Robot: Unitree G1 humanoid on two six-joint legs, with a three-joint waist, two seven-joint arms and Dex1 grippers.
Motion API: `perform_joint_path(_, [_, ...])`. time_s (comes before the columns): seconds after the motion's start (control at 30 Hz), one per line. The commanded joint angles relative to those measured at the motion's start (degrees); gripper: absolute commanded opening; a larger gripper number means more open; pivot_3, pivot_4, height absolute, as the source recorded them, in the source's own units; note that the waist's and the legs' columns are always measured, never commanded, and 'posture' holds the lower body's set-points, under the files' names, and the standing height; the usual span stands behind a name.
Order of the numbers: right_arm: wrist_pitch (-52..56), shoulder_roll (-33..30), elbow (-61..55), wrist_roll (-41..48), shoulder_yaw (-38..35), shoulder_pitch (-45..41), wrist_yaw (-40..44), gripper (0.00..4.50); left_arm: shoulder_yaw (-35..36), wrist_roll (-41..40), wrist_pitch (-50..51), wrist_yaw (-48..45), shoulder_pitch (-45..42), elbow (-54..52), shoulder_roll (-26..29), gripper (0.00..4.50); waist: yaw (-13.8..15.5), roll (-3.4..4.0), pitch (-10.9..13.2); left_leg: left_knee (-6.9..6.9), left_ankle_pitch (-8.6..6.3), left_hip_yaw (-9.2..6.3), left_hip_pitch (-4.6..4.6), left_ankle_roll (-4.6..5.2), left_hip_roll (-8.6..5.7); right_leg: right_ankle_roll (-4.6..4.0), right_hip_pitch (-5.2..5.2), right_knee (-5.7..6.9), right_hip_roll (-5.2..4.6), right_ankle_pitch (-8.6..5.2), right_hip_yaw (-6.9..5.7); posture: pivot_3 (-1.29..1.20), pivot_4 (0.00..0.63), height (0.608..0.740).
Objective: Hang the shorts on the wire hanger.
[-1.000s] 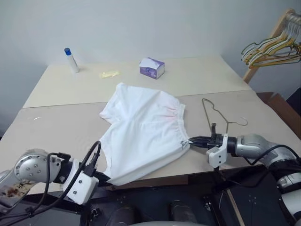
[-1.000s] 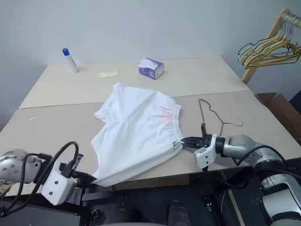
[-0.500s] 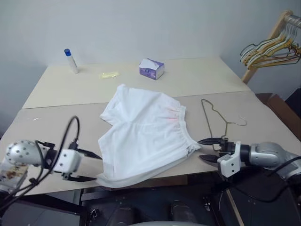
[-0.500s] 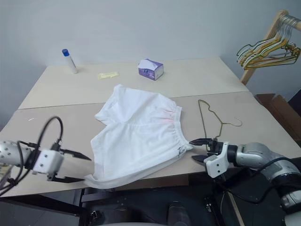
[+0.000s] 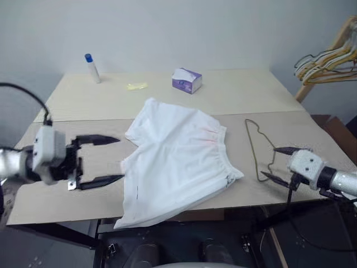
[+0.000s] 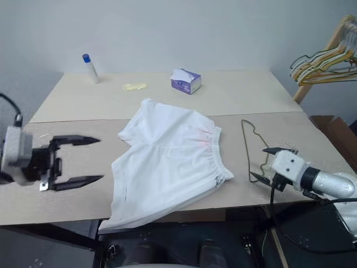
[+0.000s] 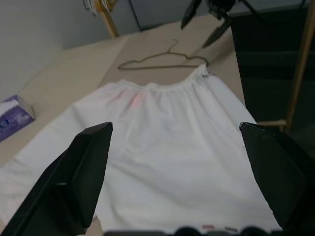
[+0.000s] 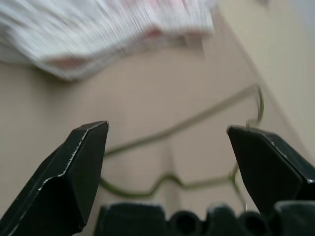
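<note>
Shorts [image 5: 178,159], white with gathered waistband, lie flat between the open left gripper [image 5: 100,160] and open right gripper [image 5: 280,163].

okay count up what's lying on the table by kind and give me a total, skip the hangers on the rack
Shorts: 1
Wire hanger: 1
Tissue box: 1
Bottle with blue cap: 1
Small yellow packet: 1
Total: 5
</note>
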Motion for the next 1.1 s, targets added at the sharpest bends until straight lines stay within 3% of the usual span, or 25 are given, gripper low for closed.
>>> perform_joint_path(0.03, [22.67, 2.28, -5.17, 3.52, -2.39, -4.57, -5.12, 4.5, -4.69, -1.11, 6.5, 5.65, -5.79, -2.05, -2.9, 4.47, -0.23, 0.04, 0.07, 0.0, -0.03, 0.01, -0.02, -0.04, -0.02, -0.12, -0.02, 0.01, 0.02, 0.06, 0.02, 0.04, 0.091, 0.74])
perform_joint_path(0.17, [40.47, 6.78, -7.27, 4.68, 0.02, -10.79, -7.79, 4.5, -7.59, -0.52, 10.39, 7.71, -9.95, -2.5, -5.71, 4.47, -1.66, 0.0, 0.21, -0.01, -0.04, -0.01, -0.34, -0.06, -0.13, -0.29, -0.34, -0.02, 0.19, 0.24, 0.05, 0.02, 0.095, 0.74])
perform_joint_path(0.33, [50.4, 12.87, -2.21, 2.73, 2.76, -17.24, -9.39, 4.5, -8.42, 0.58, 12.06, 8.45, -11.38, -2.75, -7.77, 4.47, -2.15, -0.11, 0.42, -0.05, -0.05, -0.05, -0.37, -0.06, -0.14, -0.31, -0.39, -0.06, 0.24, 0.21, 0.04, 0.02, 0.101, 0.74])
perform_joint_path(0.6, [52.75, 17.6, 7.48, -2.64, 3.46, -23.71, -11.84, 1.94, -7.36, 1.33, 12.1, 7.39, -9.59, -3.95, -8.4, 4.5, -2.32, -0.48, 0.67, 0.02, -0.05, -0.05, -0.34, -0.06, -0.16, -0.42, -0.3, -0.06, 0.14, 0.15, 0.05, 0.03, 0.109, 0.74])
perform_joint_path(0.77, [50.15, 16.93, 7.85, -5.5, 4.25, -23.49, -10.53, 0.21, -7.15, 2.43, 10.86, 6.43, -9.15, -3.58, -8.55, 4.5, -1.89, -0.52, 0.7, 0.02, -0.05, -0.07, -0.36, -0.06, -0.17, -0.4, -0.29, -0.09, 0.11, 0.14, 0.02, 0.04, 0.095, 0.74])
perform_joint_path(0.8, [48.91, 16.55, 7.65, -6.25, 4.33, -23.16, -10.13, 0.05, -7.18, 2.64, 10.56, 5.99, -9.16, -3.35, -8.62, 4.5, -1.89, -0.52, 0.7, 0.02, -0.05, -0.08, -0.36, -0.06, -0.18, -0.4, -0.3, -0.1, 0.12, 0.14, 0.02, 0.04, 0.094, 0.74])
perform_joint_path(1.1, [17.21, 10.79, 5.7, -20.49, 6.47, -20.55, -10.11, 0.05, -8.65, 6.56, 10.08, 8.76, -12.84, 0.18, -12.63, 4.5, -1.95, -0.37, 0.66, 0.02, -0.04, -0.11, -0.74, -0.06, -0.5, 0.05, -0.77, 0.04, -0.02, 0.28, 0.09, 0.06, 0.058, 0.74])
